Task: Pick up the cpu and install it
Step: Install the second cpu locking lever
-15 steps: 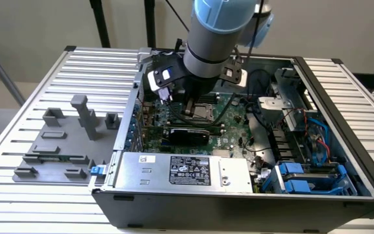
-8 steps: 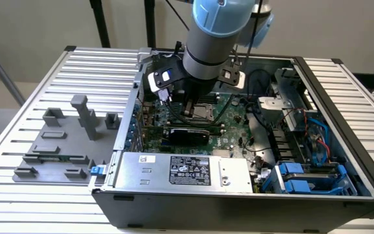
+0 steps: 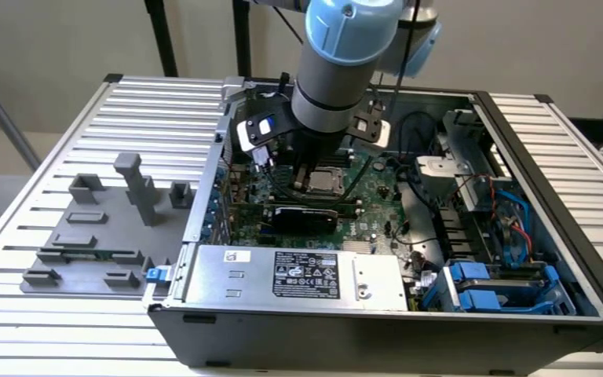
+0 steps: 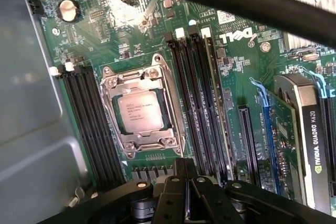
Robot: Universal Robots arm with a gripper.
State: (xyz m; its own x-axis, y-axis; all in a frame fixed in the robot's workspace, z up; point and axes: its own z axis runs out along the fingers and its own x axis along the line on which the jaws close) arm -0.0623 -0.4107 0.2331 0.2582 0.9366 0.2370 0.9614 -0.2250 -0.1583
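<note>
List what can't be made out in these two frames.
- Exterior view: an edge of the cpu socket is blocked by the arm.
- Wrist view: cpu lid print is too small to read.
- Wrist view: a black cable hides a strip of the motherboard.

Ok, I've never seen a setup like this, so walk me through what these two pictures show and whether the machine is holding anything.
The blue-and-grey column is a robot arm reaching down into an open computer case that lies on a slatted metal table. The exterior view is taken from outside the arm and looks down on the whole bench. The wrist view comes from a camera on the arm itself and looks straight at the green motherboard.

The cpu, a silvery square chip, sits in its metal socket frame on that board. The black gripper is shut and holds nothing; it hangs just beside the socket. Beside the case on the exterior view's left stand grey plastic fixture blocks.
</note>
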